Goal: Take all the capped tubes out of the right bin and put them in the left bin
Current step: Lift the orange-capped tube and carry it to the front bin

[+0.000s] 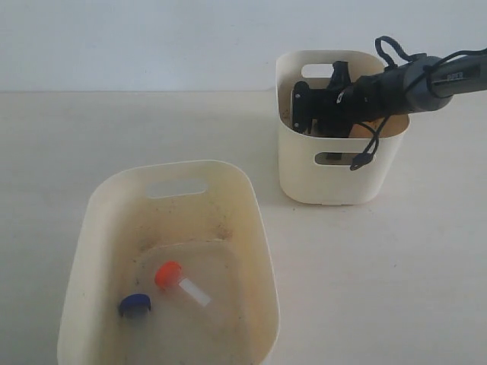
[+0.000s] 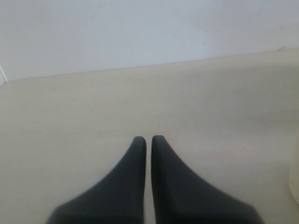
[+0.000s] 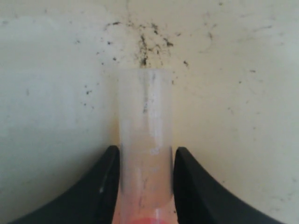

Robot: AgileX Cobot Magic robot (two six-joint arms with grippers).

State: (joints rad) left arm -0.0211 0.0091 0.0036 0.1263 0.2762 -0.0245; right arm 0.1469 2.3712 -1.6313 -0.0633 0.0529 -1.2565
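Inside the right bin (image 1: 335, 179) my right gripper (image 3: 145, 151) reaches down, its two black fingers pressed against both sides of a clear capped tube (image 3: 145, 107); a strip of its orange-red cap shows between them. In the exterior view the right gripper (image 1: 308, 114) is partly hidden behind the bin's rim. The left bin (image 1: 259, 228) holds an orange-capped tube (image 1: 179, 283) and a blue-capped one (image 1: 135, 305) on its floor. My left gripper (image 2: 148, 138) is shut with nothing in it, over bare table, and does not show in the exterior view.
The bin surface (image 3: 56, 93) behind the held tube is cream with dark specks. Both bins stand on a pale tabletop (image 1: 380, 266), with a white wall behind. A black cable loop (image 1: 364, 156) hangs from the right arm over the right bin's front wall.
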